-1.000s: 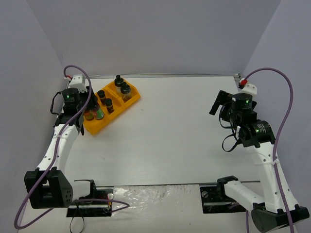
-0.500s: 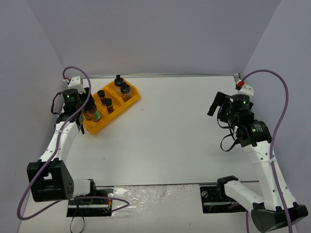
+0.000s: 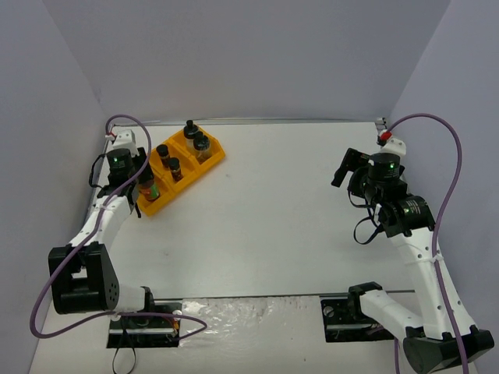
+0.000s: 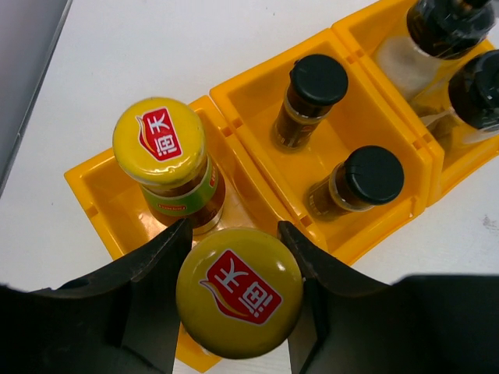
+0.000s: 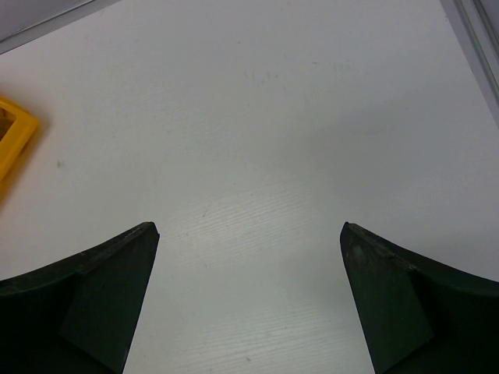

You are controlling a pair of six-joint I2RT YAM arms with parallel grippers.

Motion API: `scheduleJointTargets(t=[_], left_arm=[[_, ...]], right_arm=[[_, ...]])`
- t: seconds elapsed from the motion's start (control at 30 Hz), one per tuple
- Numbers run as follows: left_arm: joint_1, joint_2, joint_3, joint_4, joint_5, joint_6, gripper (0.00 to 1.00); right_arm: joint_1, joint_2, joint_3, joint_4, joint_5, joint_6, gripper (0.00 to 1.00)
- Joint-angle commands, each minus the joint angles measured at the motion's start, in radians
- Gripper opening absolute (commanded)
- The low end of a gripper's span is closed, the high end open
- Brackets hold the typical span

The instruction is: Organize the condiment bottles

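My left gripper (image 4: 232, 228) is shut on a slim sauce bottle; its yellow cap (image 4: 239, 290) fills the gap between the black fingers, over the near end of the orange tray's (image 4: 101, 195) left compartment. A second yellow-capped sauce bottle (image 4: 159, 140) stands in that compartment. Two black-capped spice jars (image 4: 318, 79) (image 4: 373, 175) stand in the middle compartment, and two wider black-lidded jars (image 4: 448, 23) (image 4: 479, 89) in the far one. From above, the left gripper (image 3: 134, 181) hangs over the tray's (image 3: 156, 206) left end. My right gripper (image 3: 347, 167) is open over bare table (image 5: 249, 156).
Grey walls enclose the white table (image 3: 281, 210) at the back and both sides; the left wall is close beside the tray. A purple cable (image 3: 58, 257) loops along the left arm. A corner of the tray (image 5: 12, 136) shows at the right wrist view's left edge.
The left arm has swung slightly right and the wrist has settled over the tray's left end with the bottle still gripped. The right arm has shifted a little.
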Motion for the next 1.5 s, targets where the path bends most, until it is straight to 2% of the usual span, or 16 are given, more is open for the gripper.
scheduleJointTargets(t=[0.0,0.7,0.77,0.83,0.87,0.93,1.0,1.13,1.23,1.47], left_arm=[[0.007,-0.022,0.037,0.221,-0.044,-0.014,0.0],[0.004,0.035,0.024,0.218,-0.045,-0.038,0.0],[0.004,0.037,0.026,0.211,-0.048,-0.039,0.07],[0.004,0.04,0.028,0.206,-0.051,-0.039,0.1],[0.003,0.038,0.028,0.204,-0.056,-0.042,0.21],[0.002,0.038,0.024,0.206,-0.063,-0.044,0.31],[-0.001,0.037,0.024,0.203,-0.072,-0.045,0.46],[-0.004,0.033,0.025,0.195,-0.076,-0.041,0.63],[-0.005,0.029,0.025,0.194,-0.082,-0.039,0.7],[-0.007,-0.001,0.02,0.175,-0.096,-0.043,0.73]], right_arm=[[-0.006,-0.014,0.003,0.063,-0.008,0.013,1.0],[-0.007,-0.021,0.0,0.068,-0.013,0.017,1.0],[-0.007,-0.021,0.001,0.067,-0.015,0.018,1.0],[-0.006,-0.021,0.002,0.068,-0.015,0.017,1.0],[-0.006,-0.022,0.002,0.066,-0.013,0.017,1.0],[-0.006,-0.024,-0.002,0.068,-0.013,0.017,1.0],[-0.006,-0.024,-0.002,0.066,-0.013,0.018,1.0],[-0.006,-0.03,-0.003,0.066,-0.013,0.017,1.0],[-0.006,-0.031,-0.005,0.065,-0.013,0.019,1.0],[-0.006,-0.035,-0.009,0.066,-0.016,0.023,1.0]])
